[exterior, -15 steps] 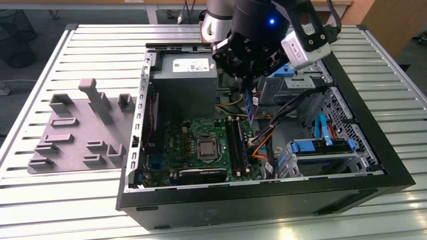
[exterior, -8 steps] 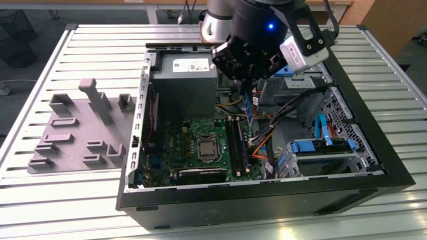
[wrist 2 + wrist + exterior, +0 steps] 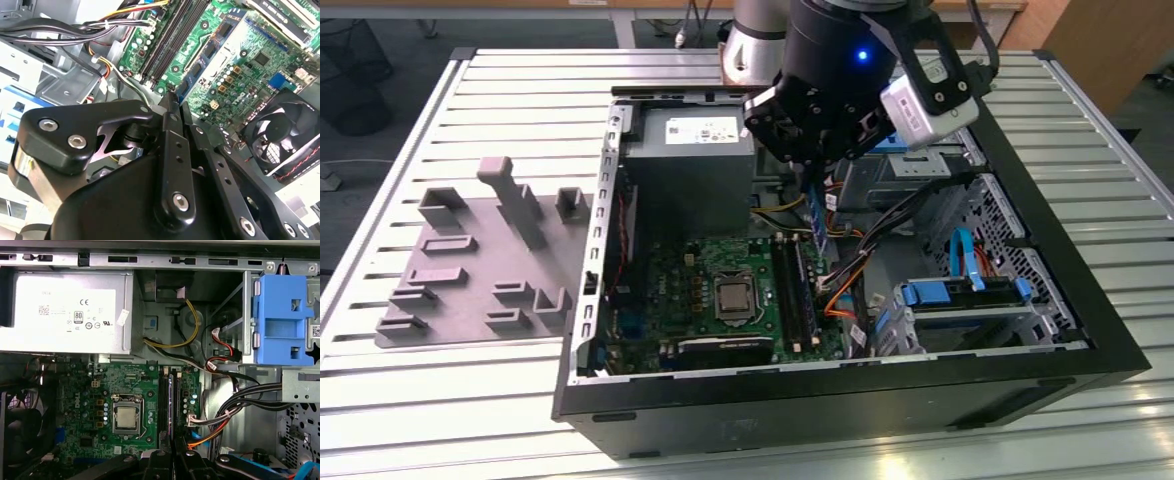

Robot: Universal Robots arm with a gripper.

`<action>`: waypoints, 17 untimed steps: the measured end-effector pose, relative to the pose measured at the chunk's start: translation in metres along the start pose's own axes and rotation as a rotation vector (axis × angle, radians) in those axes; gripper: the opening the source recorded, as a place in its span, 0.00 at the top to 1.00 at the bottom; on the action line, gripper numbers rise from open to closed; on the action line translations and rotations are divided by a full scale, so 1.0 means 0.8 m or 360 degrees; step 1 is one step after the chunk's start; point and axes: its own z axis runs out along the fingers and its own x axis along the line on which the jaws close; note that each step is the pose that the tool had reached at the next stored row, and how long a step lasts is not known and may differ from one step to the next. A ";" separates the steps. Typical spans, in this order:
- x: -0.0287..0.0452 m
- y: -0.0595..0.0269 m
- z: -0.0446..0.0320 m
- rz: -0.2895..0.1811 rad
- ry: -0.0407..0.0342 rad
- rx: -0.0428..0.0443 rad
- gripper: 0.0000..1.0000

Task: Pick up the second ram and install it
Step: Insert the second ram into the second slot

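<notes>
The motherboard's memory slots (image 3: pixel 795 290) are lying open low in the case (image 3: pixel 854 400), toward the near side. Above them, the gripper (image 3: pixel 817 165) is holding the second ram (image 3: pixel 818 215) pinched edge-down between its fingers, hanging over the slots' far end. Seating it well probably means keeping it parallel to the slot, then pressing evenly.

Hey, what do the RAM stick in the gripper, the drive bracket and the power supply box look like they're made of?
The second ram, held on edge in the gripper, looks like dark-blue circuit board, matte. The drive bracket looks like molded light-blue plastic, smooth with a dull sheen and rounded edges. The power supply looks like bare sheet metal, grey with folded edges and stickers.
</notes>
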 end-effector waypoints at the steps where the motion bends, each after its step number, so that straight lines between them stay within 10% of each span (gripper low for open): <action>1: 0.0000 0.000 0.0019 0.0000 0.0000 0.0000 0.86; 17: -0.0003 -0.004 0.0371 -0.0030 0.0008 0.0001 0.86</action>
